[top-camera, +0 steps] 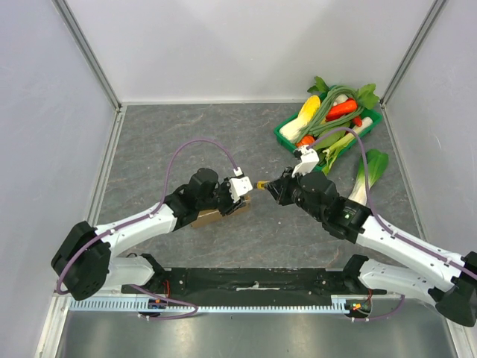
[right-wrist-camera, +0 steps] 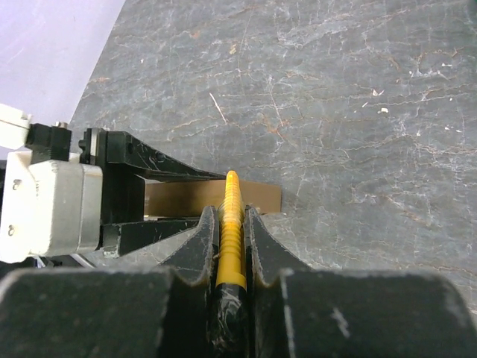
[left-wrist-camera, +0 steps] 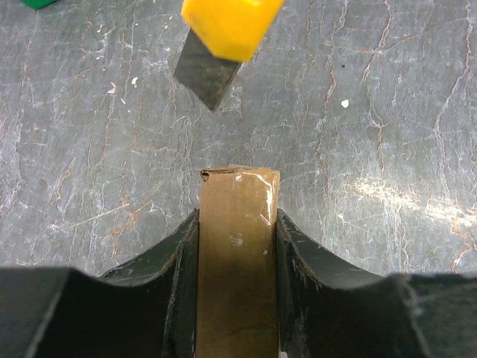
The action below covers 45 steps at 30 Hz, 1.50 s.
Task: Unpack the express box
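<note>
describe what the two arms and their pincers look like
The left arm and right arm have white shells and black joints; a purple cable loops along each. The left pincer and right pincer have black, scuffed, curved fingers.

express box [left-wrist-camera: 237, 261]: near end cut off by lower edge, sides hidden behind jaws | yellow cutter [left-wrist-camera: 223, 26]: upper body cut off by top edge | green tray [left-wrist-camera: 33, 3]: only a corner shows

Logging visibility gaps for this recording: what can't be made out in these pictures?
- Top view: express box mostly covered by left gripper.
- Left wrist view: box's rear cut off by bottom edge; yellow cutter cut off at top.
- Right wrist view: cutter's blade hidden behind its own body.
</note>
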### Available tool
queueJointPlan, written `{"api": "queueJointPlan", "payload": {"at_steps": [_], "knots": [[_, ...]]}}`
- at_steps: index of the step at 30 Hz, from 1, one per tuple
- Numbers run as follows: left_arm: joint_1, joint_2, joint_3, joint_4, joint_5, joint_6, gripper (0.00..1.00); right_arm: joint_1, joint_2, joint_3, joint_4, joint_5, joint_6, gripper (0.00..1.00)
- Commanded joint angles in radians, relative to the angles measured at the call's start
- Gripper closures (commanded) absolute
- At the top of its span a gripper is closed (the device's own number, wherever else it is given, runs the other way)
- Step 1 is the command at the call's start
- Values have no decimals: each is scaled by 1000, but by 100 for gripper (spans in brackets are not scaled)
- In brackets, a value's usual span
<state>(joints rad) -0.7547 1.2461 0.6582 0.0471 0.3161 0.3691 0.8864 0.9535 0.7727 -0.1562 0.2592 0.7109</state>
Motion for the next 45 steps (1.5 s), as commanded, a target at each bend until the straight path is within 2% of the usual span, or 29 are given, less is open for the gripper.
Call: {"api": "queueJointPlan", "payload": {"at_steps": [1, 10, 29, 35, 40, 45], "knots": [[-17, 15, -51, -87, 25, 30, 96, -1, 10, -15, 86, -8, -1, 100], [-17, 15, -55, -90, 17, 27, 96, -1, 36, -38, 99, -72, 16, 100], [-17, 15, -52, -95, 18, 18, 96, -1, 71, -61, 127, -69, 19, 100], [-15, 24, -43, -82, -2, -7, 97, -1, 105, -73, 142, -116, 18, 100], [-15, 50, -17, -78, -50, -53, 98, -1, 103, -75, 98, -173, 18, 100], [-8, 75, 9, -84, -83, -85, 98, -1, 76, -67, -29, -239, -5, 100]]}}
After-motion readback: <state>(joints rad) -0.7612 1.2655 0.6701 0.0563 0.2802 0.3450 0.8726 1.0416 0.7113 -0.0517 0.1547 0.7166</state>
